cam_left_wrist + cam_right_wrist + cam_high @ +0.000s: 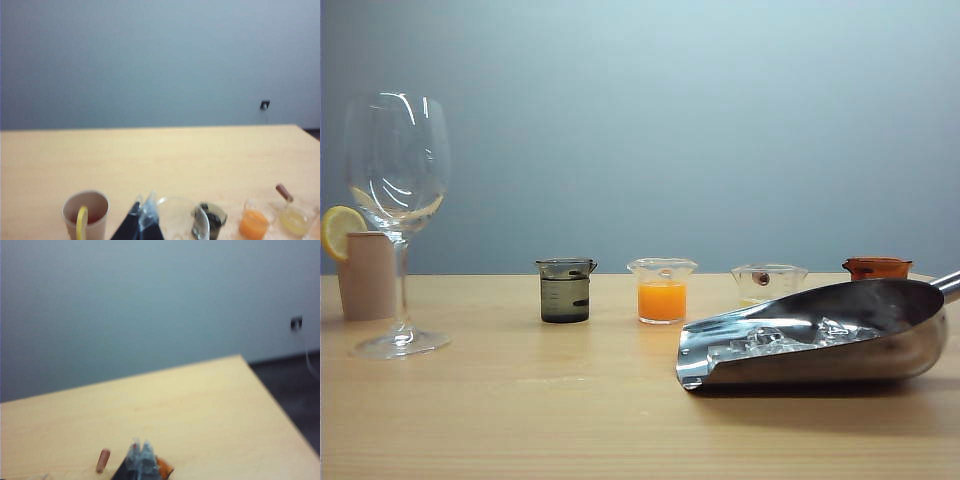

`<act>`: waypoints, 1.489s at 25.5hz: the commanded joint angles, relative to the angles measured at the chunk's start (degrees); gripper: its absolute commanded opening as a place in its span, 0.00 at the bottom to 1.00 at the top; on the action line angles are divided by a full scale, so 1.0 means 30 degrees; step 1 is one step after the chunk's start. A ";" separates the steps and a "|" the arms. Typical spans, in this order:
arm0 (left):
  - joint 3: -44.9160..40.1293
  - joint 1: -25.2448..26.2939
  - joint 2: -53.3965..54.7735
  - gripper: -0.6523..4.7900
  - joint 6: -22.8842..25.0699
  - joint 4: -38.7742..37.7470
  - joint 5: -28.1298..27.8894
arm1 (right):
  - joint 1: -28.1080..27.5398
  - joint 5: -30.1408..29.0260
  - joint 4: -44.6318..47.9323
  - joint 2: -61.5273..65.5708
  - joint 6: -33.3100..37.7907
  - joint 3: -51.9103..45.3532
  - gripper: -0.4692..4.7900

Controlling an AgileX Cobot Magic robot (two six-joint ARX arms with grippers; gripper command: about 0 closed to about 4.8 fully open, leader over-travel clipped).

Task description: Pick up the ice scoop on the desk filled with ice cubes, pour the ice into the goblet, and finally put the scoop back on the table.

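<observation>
The steel ice scoop lies on the wooden desk at the front right, its handle running off the right edge. Clear ice cubes sit in its trough. The tall goblet stands empty at the far left. Neither gripper shows in the exterior view. In the left wrist view my left gripper hangs above the table just beside the goblet's rim, fingertips together and holding nothing. In the right wrist view my right gripper is shut and empty over an orange-brown beaker. No scoop shows in either wrist view.
A beige cup with a lemon slice stands behind the goblet. A row of small beakers crosses the middle: dark, orange, clear, brown. The table's right edge drops to dark floor.
</observation>
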 commanded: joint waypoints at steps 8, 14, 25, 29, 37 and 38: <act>0.0831 -0.0022 0.0379 0.11 0.0801 -0.2790 0.2521 | -0.0095 -0.5996 -0.1508 0.5880 0.8553 0.0794 0.09; 0.0831 -0.0022 0.0386 0.11 0.0889 -0.2703 0.4058 | -0.0131 -0.7184 -0.1727 0.6841 1.0426 0.0750 0.09; 0.0831 -0.0036 0.0393 0.11 0.1399 -0.4248 0.5275 | -0.2237 -0.9326 -0.4073 0.6747 1.0411 0.0678 0.09; 0.0831 -0.0036 0.0546 0.11 0.1443 -0.4240 0.5268 | -0.2579 -0.9267 -0.4073 0.6798 1.0054 0.0656 0.09; 0.0831 -0.0051 0.0984 0.11 0.1450 -0.4138 0.5187 | -0.3526 -1.1460 -0.2361 0.6681 1.0644 -0.1625 0.09; 0.0831 -0.0051 0.0998 0.11 0.1443 -0.4102 0.5166 | -0.3585 -1.1810 -0.1428 0.6419 1.1205 -0.2419 0.09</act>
